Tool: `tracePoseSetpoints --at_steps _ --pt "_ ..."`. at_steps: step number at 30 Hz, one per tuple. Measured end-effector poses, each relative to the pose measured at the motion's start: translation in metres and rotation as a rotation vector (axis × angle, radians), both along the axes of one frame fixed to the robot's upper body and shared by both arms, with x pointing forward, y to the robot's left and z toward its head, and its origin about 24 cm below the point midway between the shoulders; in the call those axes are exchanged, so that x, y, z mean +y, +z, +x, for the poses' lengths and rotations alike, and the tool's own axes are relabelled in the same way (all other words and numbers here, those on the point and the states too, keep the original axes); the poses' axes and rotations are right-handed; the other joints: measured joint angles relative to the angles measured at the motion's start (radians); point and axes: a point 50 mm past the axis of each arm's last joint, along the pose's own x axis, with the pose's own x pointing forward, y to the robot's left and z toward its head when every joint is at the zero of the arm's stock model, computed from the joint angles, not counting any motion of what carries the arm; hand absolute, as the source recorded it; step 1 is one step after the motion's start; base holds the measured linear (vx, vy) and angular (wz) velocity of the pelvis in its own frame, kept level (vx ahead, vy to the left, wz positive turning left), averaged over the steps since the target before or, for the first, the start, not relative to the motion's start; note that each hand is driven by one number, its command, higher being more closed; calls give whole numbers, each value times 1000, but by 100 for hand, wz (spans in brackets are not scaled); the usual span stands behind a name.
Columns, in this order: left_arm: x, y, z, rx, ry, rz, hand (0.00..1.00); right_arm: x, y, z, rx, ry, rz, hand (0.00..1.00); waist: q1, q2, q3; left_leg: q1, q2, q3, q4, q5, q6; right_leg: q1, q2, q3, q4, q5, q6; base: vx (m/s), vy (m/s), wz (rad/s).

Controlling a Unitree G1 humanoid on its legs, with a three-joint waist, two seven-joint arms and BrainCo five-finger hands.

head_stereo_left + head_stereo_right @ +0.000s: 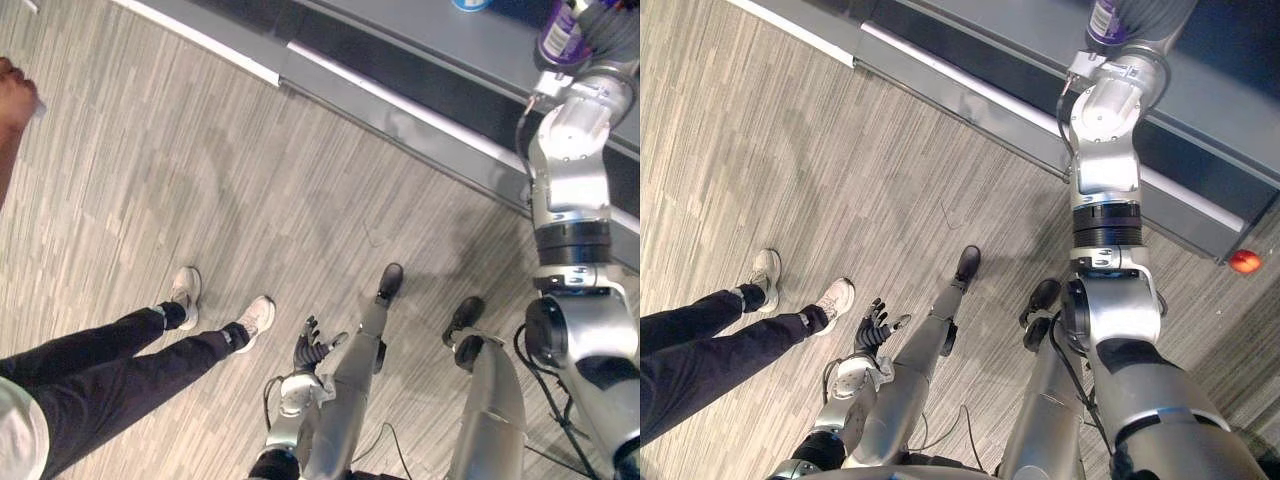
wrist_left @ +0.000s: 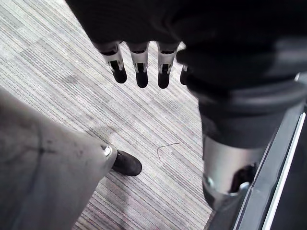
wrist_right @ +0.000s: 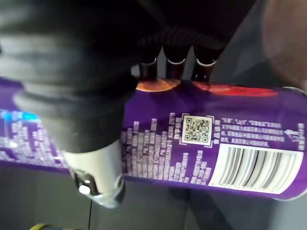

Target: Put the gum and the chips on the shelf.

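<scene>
Gripping a purple chips can (image 3: 201, 134), the right robot hand (image 3: 86, 110) has its fingers and thumb curled round the can's side, up at 1 o'clock in the left eye view, at the grey shelf (image 1: 430, 30); whether the can's base touches the shelf I cannot tell. A small blue item (image 1: 470, 4) sits on the shelf near 12 o'clock, cut off by the edge. The left robot hand (image 1: 315, 345) hangs low at 6 o'clock over the striped floor (image 1: 250, 170), fingers spread and holding nothing. A person (image 1: 110, 365) in dark trousers and white shoes stands at 8 o'clock.
</scene>
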Motion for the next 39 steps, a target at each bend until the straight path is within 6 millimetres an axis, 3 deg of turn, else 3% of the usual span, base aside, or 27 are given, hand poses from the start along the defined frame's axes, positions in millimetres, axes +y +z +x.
tracePoseSetpoints --at_steps 33,34,39 --pt "-10 4 1 -14 -13 -59 0 -15 -6 5 26 -64 29 100 2 9 -2 -20 -9 12 0 16 -4 -44 -11 22 31 -6 -1 -22 -43 0" --pt "-10 4 1 -14 -13 -59 0 -15 -6 5 25 -64 29 0 2 9 -2 -20 -9 12 0 16 -4 -44 -11 22 31 -6 -1 -19 -41 0" --pt "-10 4 1 -14 -14 -60 0 -19 -18 12 89 -63 58 0 2 9 -2 -19 -10 13 0 16 -4 -44 -12 23 34 -6 -1 -11 -26 0"
